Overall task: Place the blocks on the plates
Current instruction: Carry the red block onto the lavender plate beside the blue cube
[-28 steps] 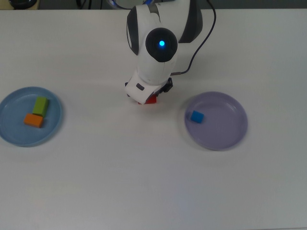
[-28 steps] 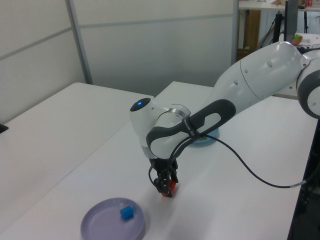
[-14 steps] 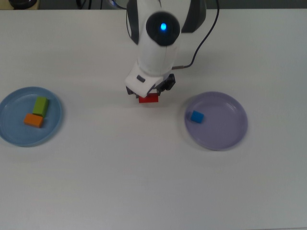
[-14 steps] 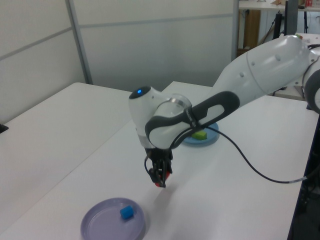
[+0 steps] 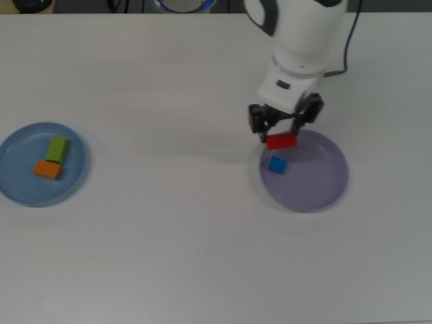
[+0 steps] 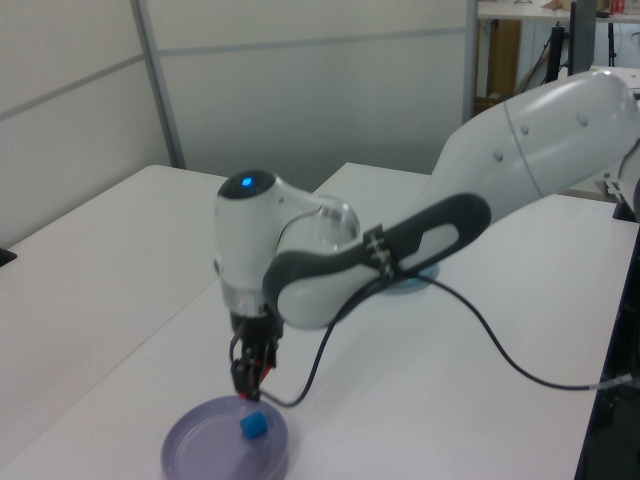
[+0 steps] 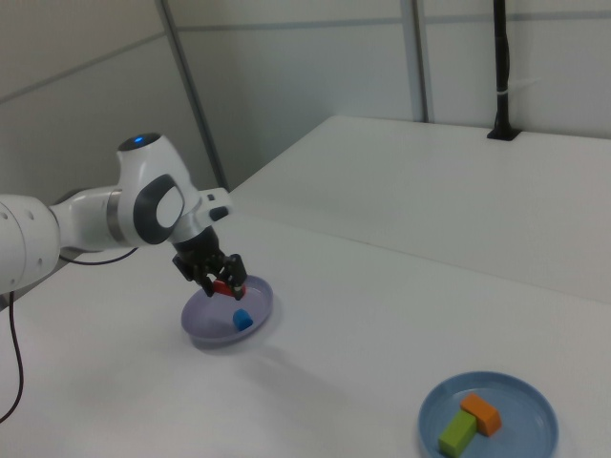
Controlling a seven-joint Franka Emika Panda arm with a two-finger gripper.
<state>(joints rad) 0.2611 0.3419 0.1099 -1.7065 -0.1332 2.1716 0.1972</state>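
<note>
The hand grips the red block between its fingers, seemingly clear of the lavender plate beneath it. The blue cube lies on that plate just below the hand (green and orange blocks sit on the blue plate, touching).

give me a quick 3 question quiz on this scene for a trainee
1. True or false: the gripper is shut on the red block.
2. Which plate holds two blocks? A) light blue plate B) lavender plate
3. Fill in: the ____ cube lies on the lavender plate.

Key: 1 true; 2 A, with the green block and orange block; 3 blue.
</note>
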